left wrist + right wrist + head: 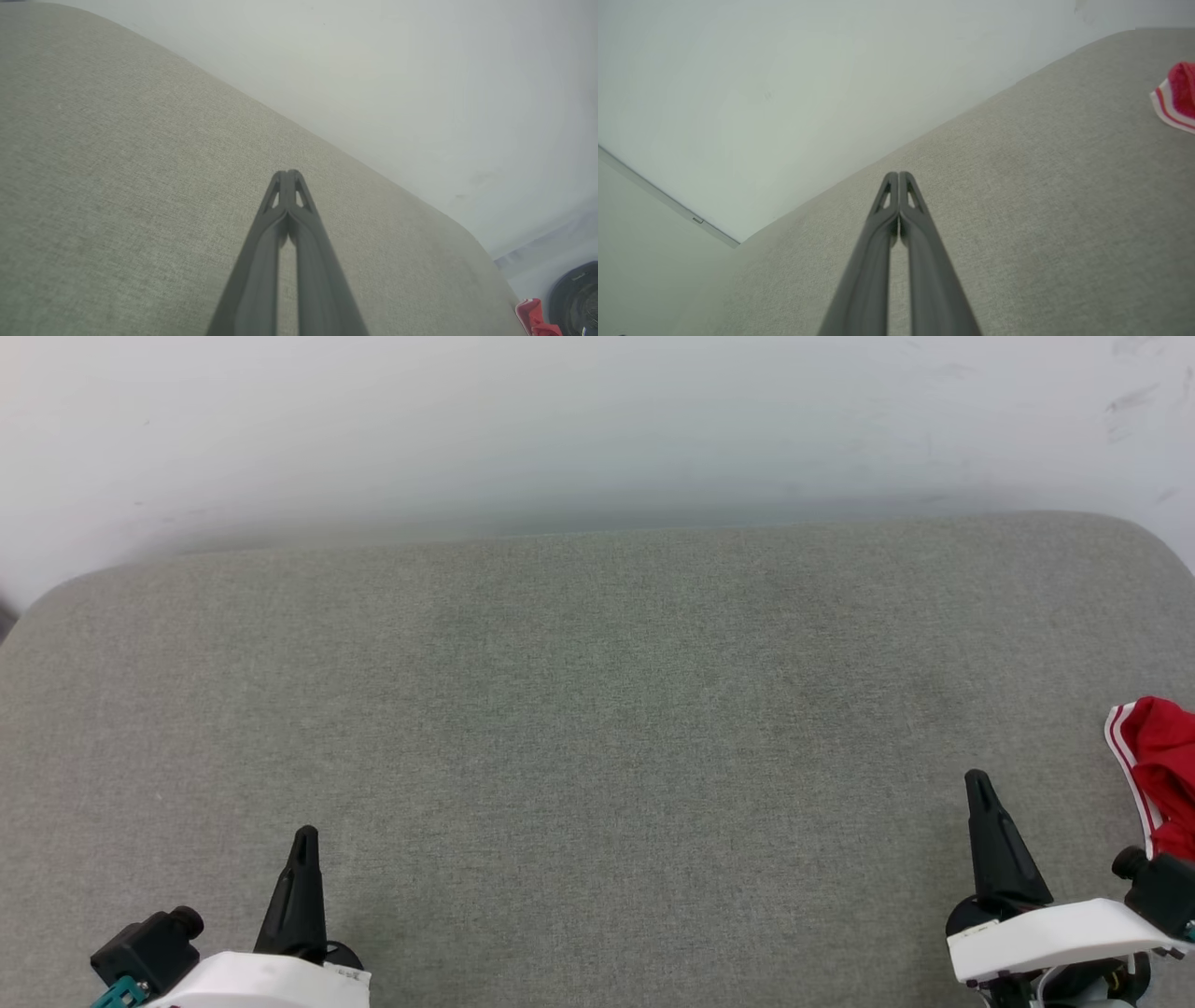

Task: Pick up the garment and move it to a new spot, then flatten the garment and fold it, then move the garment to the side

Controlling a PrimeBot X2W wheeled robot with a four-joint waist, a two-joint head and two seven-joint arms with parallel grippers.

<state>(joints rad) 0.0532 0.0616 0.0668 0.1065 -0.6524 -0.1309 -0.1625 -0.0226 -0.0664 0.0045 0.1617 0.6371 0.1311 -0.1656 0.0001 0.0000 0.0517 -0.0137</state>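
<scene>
The garment (pixel 1160 765) is a red cloth with white striped trim, lying at the right edge of the grey cushioned surface (pixel 597 709) and cut off by the frame. A corner of the garment (pixel 1176 95) also lies at the far right of the right wrist view, and a scrap of the garment (pixel 535 317) shows at the bottom right of the left wrist view. My right gripper (pixel 978 782) is shut and empty, a short way left of the cloth. My left gripper (pixel 305 837) is shut and empty at the lower left, far from it.
A pale wall (pixel 597 420) rises behind the surface's far edge. The surface has rounded corners at the far left and far right. A dark round object (pixel 577 298) sits beyond the surface's corner in the left wrist view.
</scene>
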